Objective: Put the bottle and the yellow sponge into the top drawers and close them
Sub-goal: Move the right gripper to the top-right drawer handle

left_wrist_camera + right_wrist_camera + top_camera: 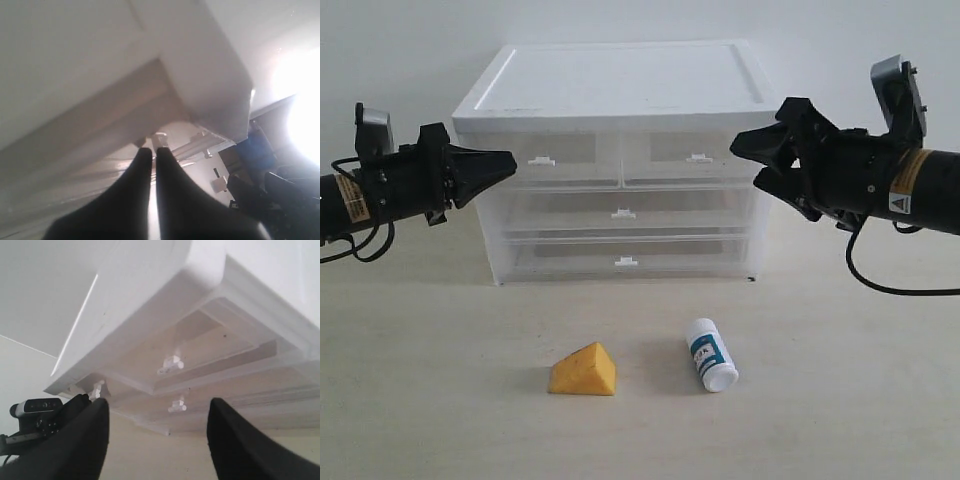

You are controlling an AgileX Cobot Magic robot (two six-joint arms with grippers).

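The bottle (711,355) lies on its side on the table in front of the drawer cabinet (620,75). To its left rests the yellow sponge (584,371). Both top drawers sit pushed in, the left one (565,150) and the right one (685,148), each with a small white clip handle. My left gripper (510,162) (152,150) hovers shut and empty just left of the left drawer's handle (540,159). My right gripper (748,162) (159,405) stands open and empty just right of the right drawer's handle (698,157) (171,362).
Two full-width translucent drawers (625,212) sit shut below the top pair. A pale wall stands behind the cabinet. Bare beige table (440,400) spreads around the sponge and bottle.
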